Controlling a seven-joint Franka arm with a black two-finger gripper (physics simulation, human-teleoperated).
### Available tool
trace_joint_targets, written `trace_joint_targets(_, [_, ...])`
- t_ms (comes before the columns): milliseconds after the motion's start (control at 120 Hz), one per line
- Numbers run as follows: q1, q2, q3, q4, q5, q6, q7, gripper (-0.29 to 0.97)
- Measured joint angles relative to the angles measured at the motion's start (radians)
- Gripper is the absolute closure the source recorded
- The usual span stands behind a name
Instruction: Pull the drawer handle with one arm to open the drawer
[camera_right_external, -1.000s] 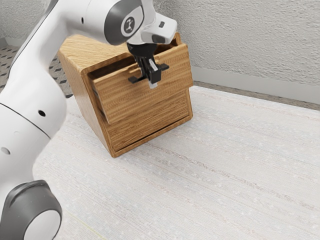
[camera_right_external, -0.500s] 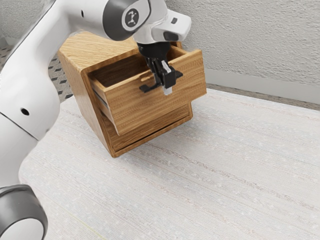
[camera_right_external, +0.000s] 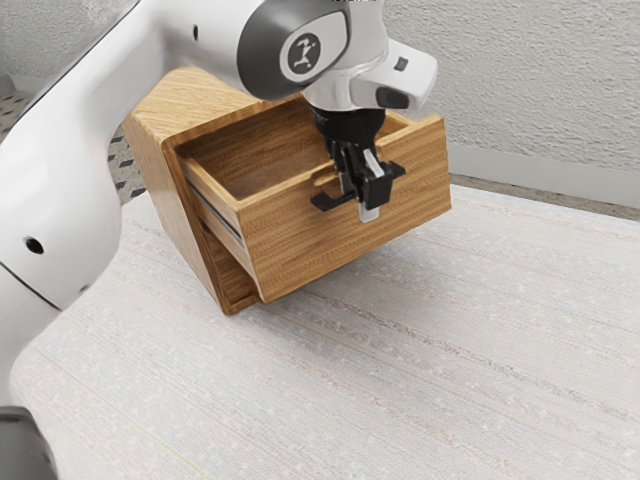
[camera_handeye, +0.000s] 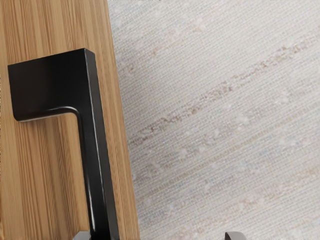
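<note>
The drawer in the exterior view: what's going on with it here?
A white Franka arm has its hand at the black handle on the front of the top drawer of a small wooden cabinet. The cabinet stands on a pale table. The drawer is pulled well out toward the exterior view's right, and the part of its inside that shows is bare wood. The lower drawer front looks shut, mostly hidden under the open one.

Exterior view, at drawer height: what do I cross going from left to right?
Robot arm → cabinet → open drawer → gripper open around the handle → bare table.
</note>
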Motion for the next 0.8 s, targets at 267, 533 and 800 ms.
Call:
trace_joint_targets(267, [-0.078, -0.044, 0.004, -0.064, -0.014, 0.006, -0.036, 0.39])
trace_joint_targets(533, [-0.273, -0.079, -0.008, -0.054, 0.169, -0.012, -0.093, 0.15])
trace_joint_targets(800, [-0.132, -0.326, -0.058, -0.066, 0.028, -0.13, 0.004, 0.04])
